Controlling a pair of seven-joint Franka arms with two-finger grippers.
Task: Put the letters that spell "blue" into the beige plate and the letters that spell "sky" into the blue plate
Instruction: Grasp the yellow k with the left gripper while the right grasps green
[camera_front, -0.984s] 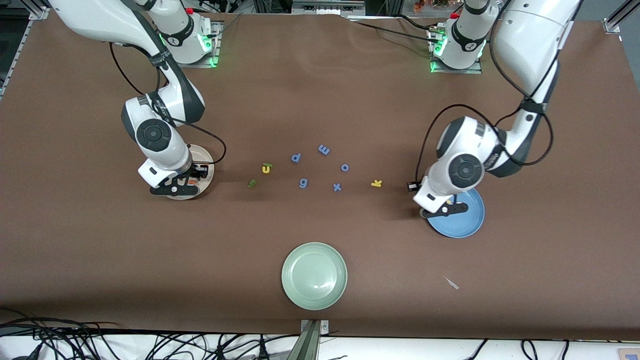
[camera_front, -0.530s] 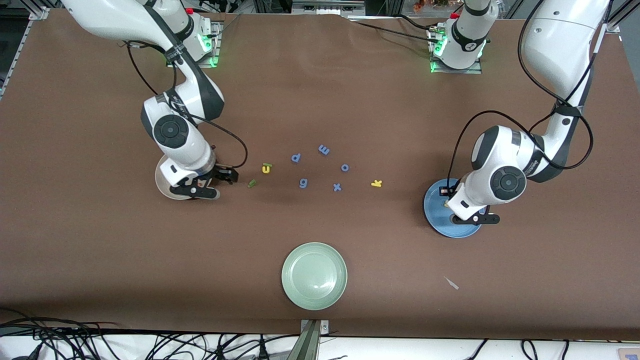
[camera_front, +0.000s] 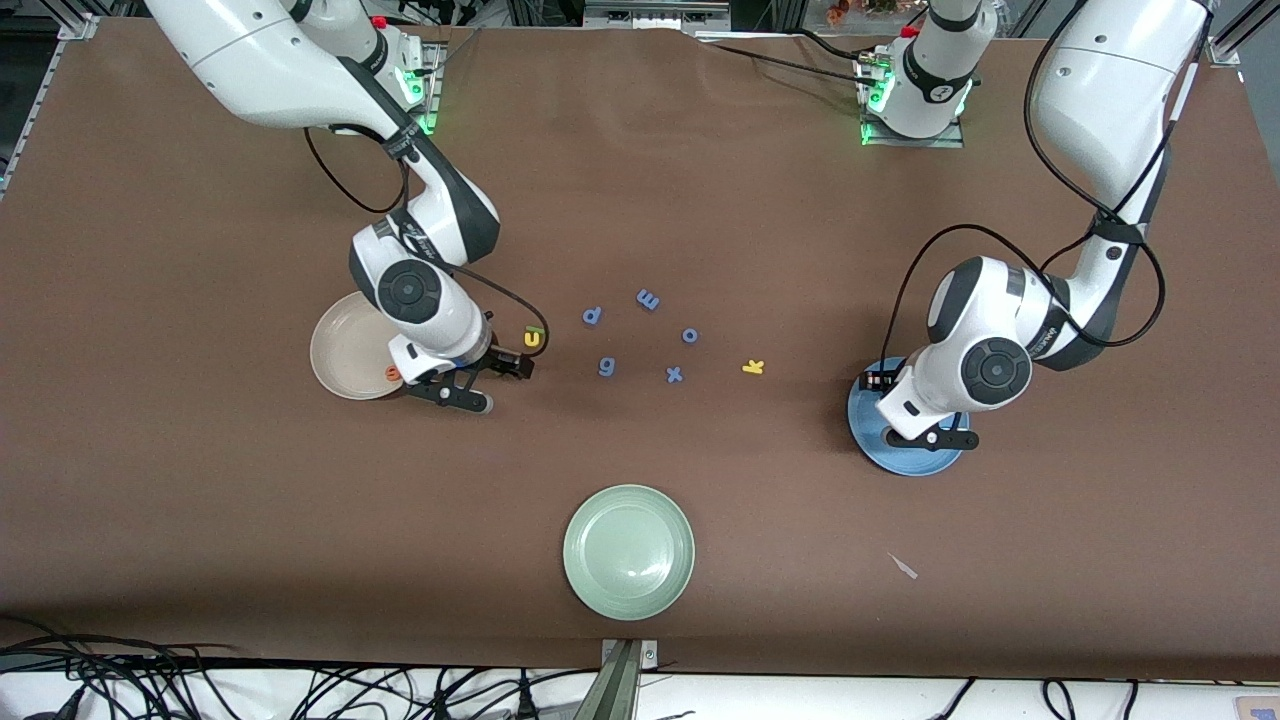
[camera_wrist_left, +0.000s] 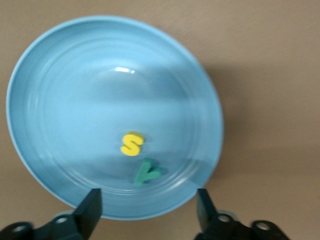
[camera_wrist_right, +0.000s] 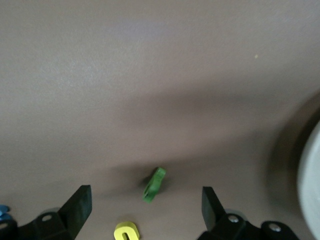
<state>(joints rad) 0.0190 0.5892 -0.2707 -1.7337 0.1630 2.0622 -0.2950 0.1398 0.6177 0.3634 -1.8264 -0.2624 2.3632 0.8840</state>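
Right hand (camera_wrist_right: 145, 210) — open, empty — hangs over the thin green "l" (camera_wrist_right: 154, 184); next, descend and pinch. Left hand (camera_wrist_left: 147, 212), open, empty, over the blue plate (camera_wrist_left: 45, 60).

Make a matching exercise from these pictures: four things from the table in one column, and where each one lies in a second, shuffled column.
Things:
1. yellow "s"
2. orange "e"
3. yellow "k"
4. thin green "l"

Places:
A. on the bare table, beside the blue "x"
B. in the beige plate
C. below the open right gripper
D. in the blue plate

Pairs: 1-D, 2-B, 3-A, 4-C
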